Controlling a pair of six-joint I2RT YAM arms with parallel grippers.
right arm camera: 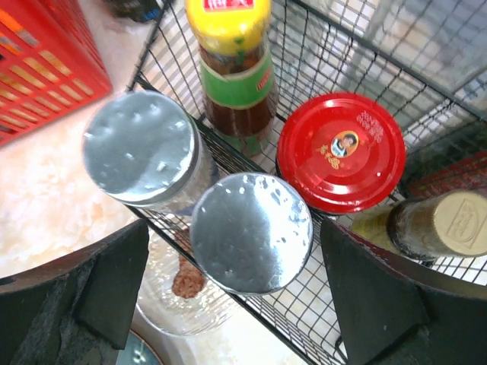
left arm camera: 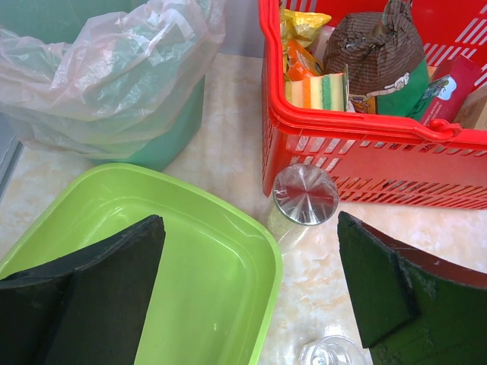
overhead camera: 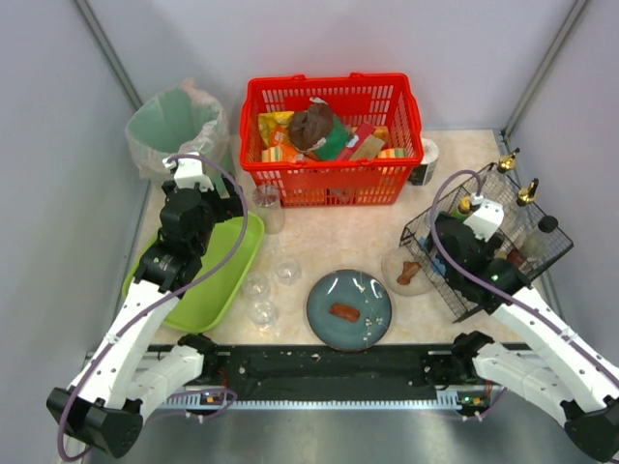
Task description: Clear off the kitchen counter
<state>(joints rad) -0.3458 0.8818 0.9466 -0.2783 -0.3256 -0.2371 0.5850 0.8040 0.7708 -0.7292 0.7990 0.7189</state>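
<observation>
The pale marble kitchen counter [overhead camera: 329, 242] holds a blue plate [overhead camera: 349, 309] with a brown food scrap, a clear glass dish [overhead camera: 406, 271] with another scrap, and several clear glasses [overhead camera: 262, 313]. My left gripper [overhead camera: 230, 205] is open and empty, above the rim of the lime-green tray [left arm camera: 190, 251] and next to an upturned glass [left arm camera: 304, 194]. My right gripper [overhead camera: 443, 242] is open over the wire rack [right arm camera: 358, 304], its fingers either side of a silver-lidded shaker [right arm camera: 251, 232]. A second shaker [right arm camera: 141, 148] stands beside it.
A red basket [overhead camera: 334, 97] full of packets stands at the back centre, and a green bin with a plastic liner [overhead camera: 174, 126] at the back left. The rack also holds a red-lidded jar [right arm camera: 341, 150] and sauce bottles [right arm camera: 232, 68]. A black rail [overhead camera: 329, 365] runs along the front.
</observation>
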